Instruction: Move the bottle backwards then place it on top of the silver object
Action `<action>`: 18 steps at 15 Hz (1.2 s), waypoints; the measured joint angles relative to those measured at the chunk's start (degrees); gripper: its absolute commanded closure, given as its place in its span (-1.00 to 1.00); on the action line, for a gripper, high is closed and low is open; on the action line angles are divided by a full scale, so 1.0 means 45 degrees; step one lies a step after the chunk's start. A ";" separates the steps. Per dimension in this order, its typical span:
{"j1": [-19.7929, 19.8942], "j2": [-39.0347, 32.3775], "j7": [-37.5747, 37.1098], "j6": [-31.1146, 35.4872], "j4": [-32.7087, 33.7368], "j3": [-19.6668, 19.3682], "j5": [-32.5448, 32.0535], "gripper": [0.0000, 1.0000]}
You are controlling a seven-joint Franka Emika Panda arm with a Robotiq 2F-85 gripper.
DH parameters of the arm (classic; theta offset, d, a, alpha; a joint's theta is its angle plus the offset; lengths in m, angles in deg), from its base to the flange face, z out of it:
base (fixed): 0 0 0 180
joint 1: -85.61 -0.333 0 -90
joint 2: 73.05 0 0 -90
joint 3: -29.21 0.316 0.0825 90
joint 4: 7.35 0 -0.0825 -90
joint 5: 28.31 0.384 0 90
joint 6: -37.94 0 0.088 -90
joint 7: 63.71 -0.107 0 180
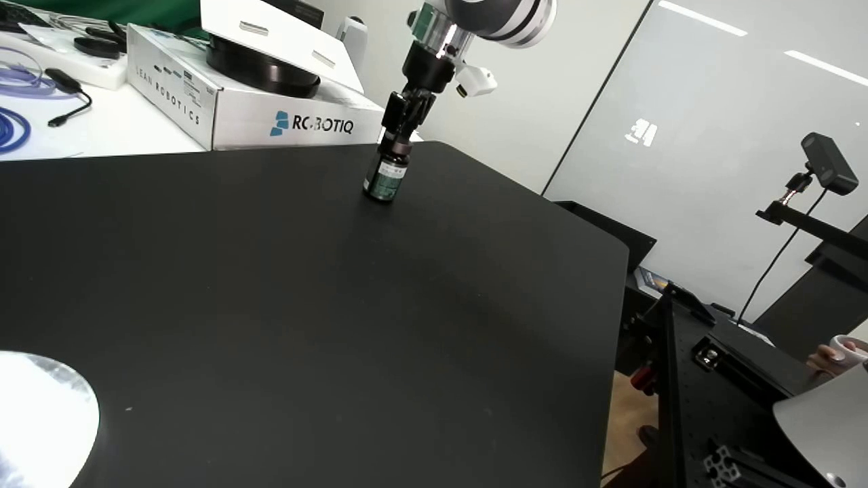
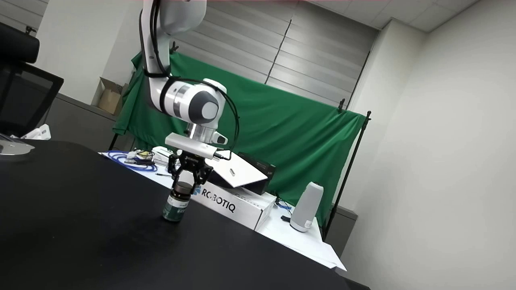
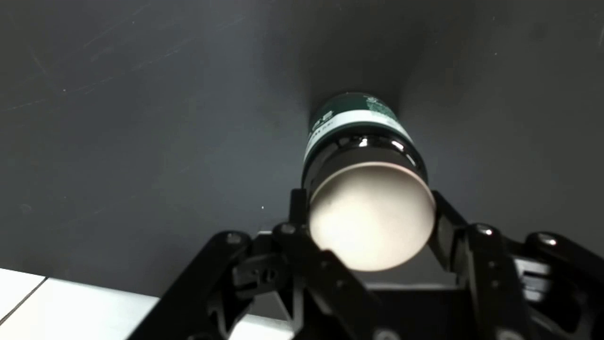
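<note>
Green-labelled, squat, dark cylindrical bottle [image 1: 387, 179] was near the far edge of the black tabletop [image 1: 325, 305]; base contact unclear. Black two-fingered gripper [image 3: 372, 208] was closed on the cap from both sides. Flat round silvery-white disc [image 1: 44, 420] lay well apart, partly out of frame. Risks, as judged: a hold only on the smooth cap invited slip or swing; a low carry could have clipped the disc. Surroundings: white printed cardboard box [image 1: 298, 125] stood just beyond that edge, probably barring further travel; black drum [image 1: 261, 73] on top.

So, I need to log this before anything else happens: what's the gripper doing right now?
Gripper: closed, holding the bottle by its cap.
</note>
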 measured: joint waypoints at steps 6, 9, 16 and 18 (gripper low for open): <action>0.0184 0.0042 0.0057 -0.0061 0.0074 0.0029 0.0212 -1.00; 0.0280 0.0323 0.0062 -0.0259 0.0073 0.0029 0.0248 -0.99; 0.0463 0.0801 0.0151 -0.0494 0.0055 0.0100 0.0528 -1.00; 0.0464 0.0797 0.0151 -0.0604 0.0047 0.0124 0.0560 -1.00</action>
